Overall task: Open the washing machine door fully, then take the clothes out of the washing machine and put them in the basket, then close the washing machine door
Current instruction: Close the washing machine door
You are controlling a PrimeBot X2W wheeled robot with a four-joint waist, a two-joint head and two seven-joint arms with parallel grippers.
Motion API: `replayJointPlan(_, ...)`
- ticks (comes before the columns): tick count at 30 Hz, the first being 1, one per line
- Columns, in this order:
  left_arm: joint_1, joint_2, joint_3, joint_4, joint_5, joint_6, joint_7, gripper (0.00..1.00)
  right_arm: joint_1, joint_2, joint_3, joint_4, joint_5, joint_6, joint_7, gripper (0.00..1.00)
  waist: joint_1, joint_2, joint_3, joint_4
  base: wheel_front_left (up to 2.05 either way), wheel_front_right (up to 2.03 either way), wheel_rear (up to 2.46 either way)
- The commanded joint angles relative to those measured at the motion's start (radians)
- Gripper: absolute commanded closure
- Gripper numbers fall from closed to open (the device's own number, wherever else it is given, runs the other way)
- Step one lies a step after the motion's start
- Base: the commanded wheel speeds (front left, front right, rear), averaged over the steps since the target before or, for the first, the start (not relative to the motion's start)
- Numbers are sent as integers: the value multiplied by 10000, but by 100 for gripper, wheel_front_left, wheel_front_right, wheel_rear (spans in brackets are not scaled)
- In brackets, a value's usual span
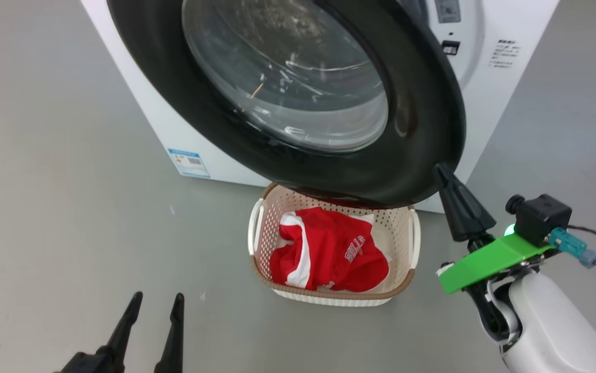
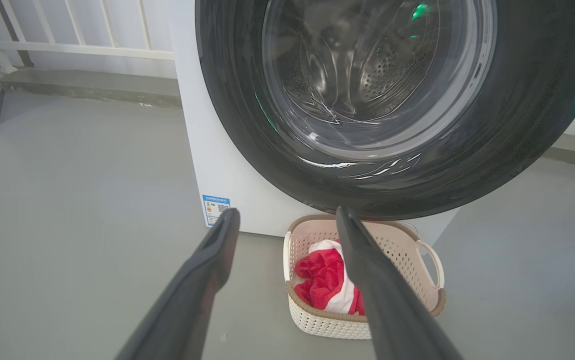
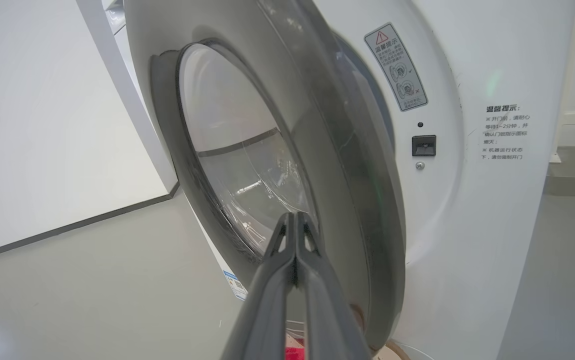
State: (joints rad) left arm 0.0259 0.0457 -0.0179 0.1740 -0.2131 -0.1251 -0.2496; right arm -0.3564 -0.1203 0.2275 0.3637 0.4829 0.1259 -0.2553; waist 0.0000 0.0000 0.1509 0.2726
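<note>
Head view shows the red fabric garment (image 1: 329, 251) in the cream perforated basket (image 1: 399, 233) beyond the released left fingers (image 1: 124, 321), so only closing the black-rimmed glass door (image 1: 422, 103), by the clenched right fingers (image 1: 461, 207), is left.

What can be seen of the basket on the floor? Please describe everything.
The basket is small, cream-white perforated plastic, a rounded rectangle with a brown woven-look rim and two white side handles. It stands upright on the grey floor below the open washing machine door, which hides its far rim in the head view. The red clothes lie inside.
</note>
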Motion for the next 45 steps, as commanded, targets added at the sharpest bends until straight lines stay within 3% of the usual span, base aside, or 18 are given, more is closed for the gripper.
replayJointPlan(1, -351, 47, 278, -221, -82, -56, -122, 0, -350, 88, 108, -161, 20, 48, -65, 100, 0, 0, 219, 187, 0, 0, 0)
replayJointPlan(45, -2040, 45, -646, -317, -772, -56, -122, 0, -4527, -466, -2312, 603, 288, 48, -65, 100, 0, 0, 2508, 1288, 0, 0, 0)
